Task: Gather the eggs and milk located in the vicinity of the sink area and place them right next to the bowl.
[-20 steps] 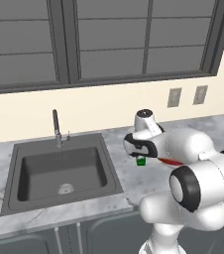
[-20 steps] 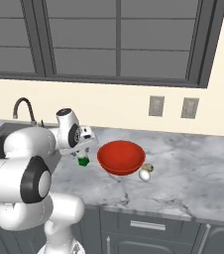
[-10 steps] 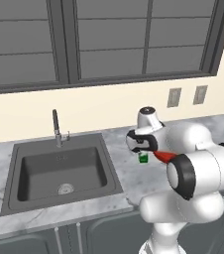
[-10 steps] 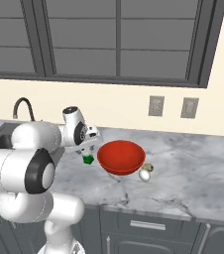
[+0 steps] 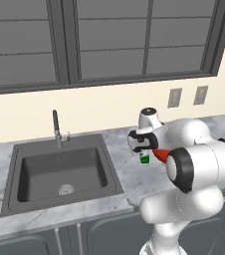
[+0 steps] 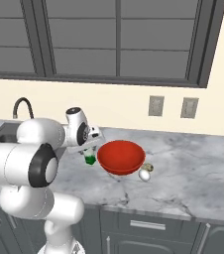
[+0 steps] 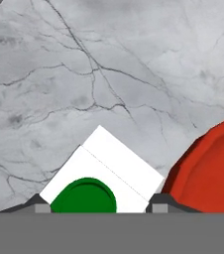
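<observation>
I have the milk (image 7: 104,176) clamped between the fingers (image 7: 98,206): in the hand view a dark tip sits hard against each side of its white top, with the green cap right at the bottom edge between them. So the fingers are partly closed on the carton, not empty.

What matters for setting it down is the bowl (image 6: 121,156). In the hand view its red rim curves in just to the right of the carton, close but with a sliver of grey table (image 7: 109,74) between them. In the right base view the milk (image 6: 89,158) hangs just left of the bowl, near its rim, upright, its long axis along the fingers. I judge the drop spot is almost directly below, on the side of the bowl facing the sink (image 5: 59,172).

One egg (image 6: 144,174) lies at the near right side of the bowl, touching or nearly touching it.

Hard to read: whether the carton's base is already on the table or just above it. In the left base view the arm covers most of the bowl, and the milk (image 5: 144,158) shows as a green speck.
</observation>
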